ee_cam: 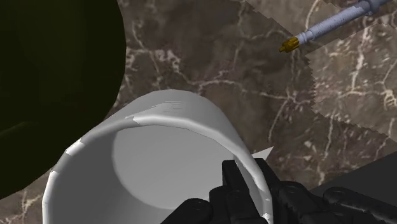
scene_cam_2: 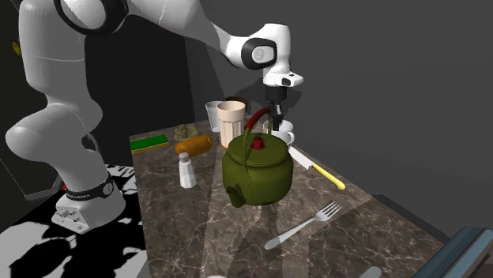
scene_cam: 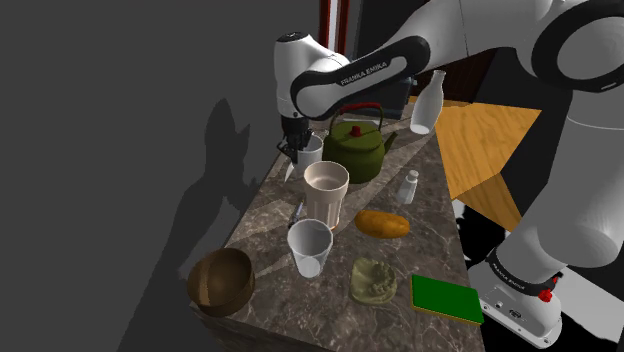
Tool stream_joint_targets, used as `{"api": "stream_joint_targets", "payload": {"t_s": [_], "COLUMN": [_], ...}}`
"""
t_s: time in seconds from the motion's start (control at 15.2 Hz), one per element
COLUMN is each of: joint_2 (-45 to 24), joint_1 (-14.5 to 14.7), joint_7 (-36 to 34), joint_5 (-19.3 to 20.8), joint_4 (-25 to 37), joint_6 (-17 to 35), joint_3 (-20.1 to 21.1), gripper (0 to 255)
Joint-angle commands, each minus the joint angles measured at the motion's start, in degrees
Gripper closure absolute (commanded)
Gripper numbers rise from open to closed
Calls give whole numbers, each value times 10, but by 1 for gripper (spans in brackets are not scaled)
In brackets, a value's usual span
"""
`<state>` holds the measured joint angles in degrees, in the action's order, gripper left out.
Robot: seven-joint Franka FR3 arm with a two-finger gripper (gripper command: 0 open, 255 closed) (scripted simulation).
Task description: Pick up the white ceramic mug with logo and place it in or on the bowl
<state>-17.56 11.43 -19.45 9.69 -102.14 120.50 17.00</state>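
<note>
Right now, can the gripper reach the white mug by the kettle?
Likely yes: the gripper straddles the wall of the white mug, seemingly clasping it; the green kettle stands beside, not between.

Item 1: white mug (scene_cam: 311, 148) (ee_cam: 165, 146), plain, upright, empty, mouth open; at the desk's (scene_cam: 400, 240) far end in the shoulder view.
Item 2: brown bowl (scene_cam: 215, 290), round, upright, empty; at the near left corner, well apart from the mug.

Green kettle (scene_cam: 357, 150) just beside mug (scene_cam: 311, 152)
</note>
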Motion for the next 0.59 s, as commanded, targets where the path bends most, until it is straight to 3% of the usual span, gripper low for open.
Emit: {"api": "stream_joint_targets", "payload": {"t_s": [0.0, 0.53], "joint_2": [6, 23], "joint_1": [-1, -2], "joint_7": [3, 11], "joint_5": [-3, -12], "joint_4": [8, 47], "joint_6": [-14, -69], "joint_3": [1, 4], "gripper": [255, 255]}}
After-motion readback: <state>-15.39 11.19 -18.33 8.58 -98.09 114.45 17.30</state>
